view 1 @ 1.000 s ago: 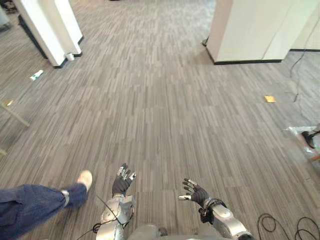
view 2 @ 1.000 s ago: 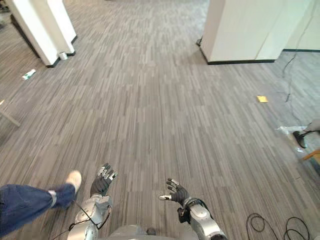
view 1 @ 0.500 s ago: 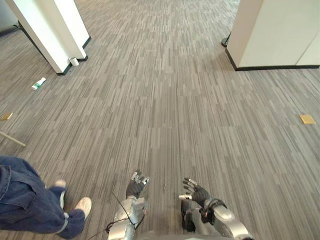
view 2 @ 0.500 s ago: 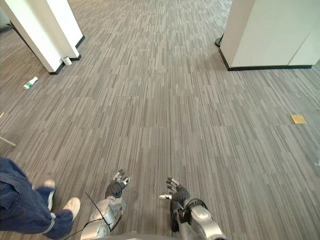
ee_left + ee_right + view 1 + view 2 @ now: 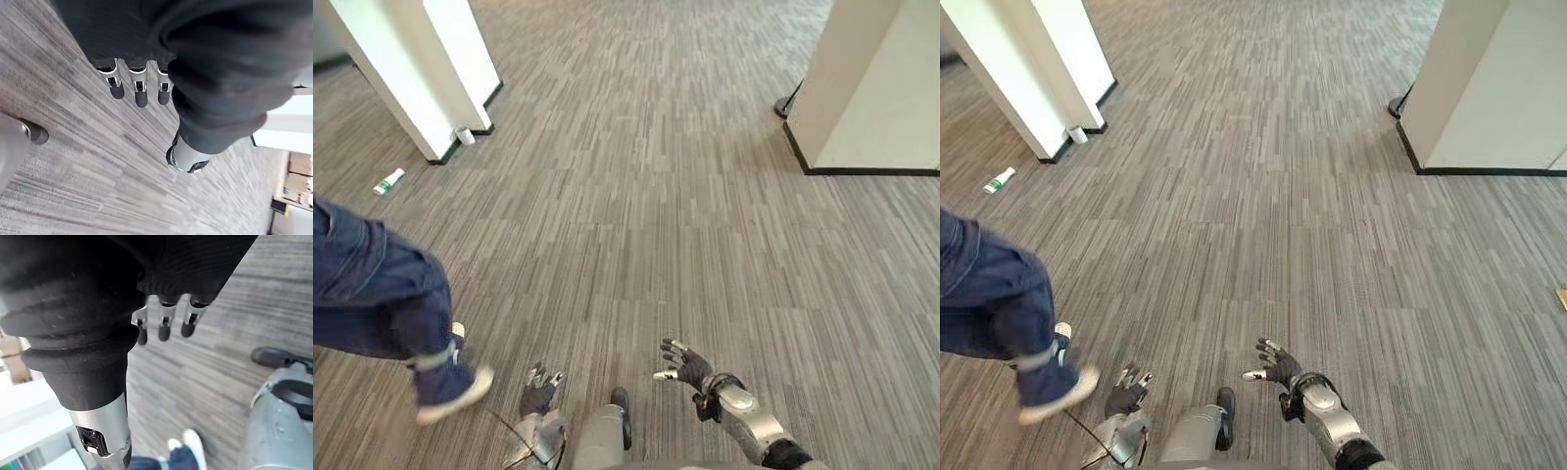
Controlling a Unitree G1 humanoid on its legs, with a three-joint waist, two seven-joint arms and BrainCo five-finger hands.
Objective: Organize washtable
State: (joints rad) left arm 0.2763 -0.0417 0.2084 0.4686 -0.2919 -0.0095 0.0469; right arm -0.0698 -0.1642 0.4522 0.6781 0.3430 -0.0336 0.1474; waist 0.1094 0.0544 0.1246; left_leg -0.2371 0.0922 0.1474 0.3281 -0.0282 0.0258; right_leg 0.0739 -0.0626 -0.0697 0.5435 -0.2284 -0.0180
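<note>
Hands: my left hand (image 5: 540,388) and right hand (image 5: 685,364), fingers spread, holding nothing.
Room: carpet floor (image 5: 646,196) between left pillar (image 5: 421,59) and right pillar (image 5: 871,88).
Obstruction: person's leg (image 5: 382,294), left.

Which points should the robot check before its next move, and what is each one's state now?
1. Left hand holds nothing, fingers straight: ok.
2. Right hand holds nothing, fingers spread: ok.
3. Person's leg close on the robot's left: not ok.
4. Small bottle on the carpet, far off beside the white pillar: ok.
5. Where the washtable stands: cannot tell.
</note>
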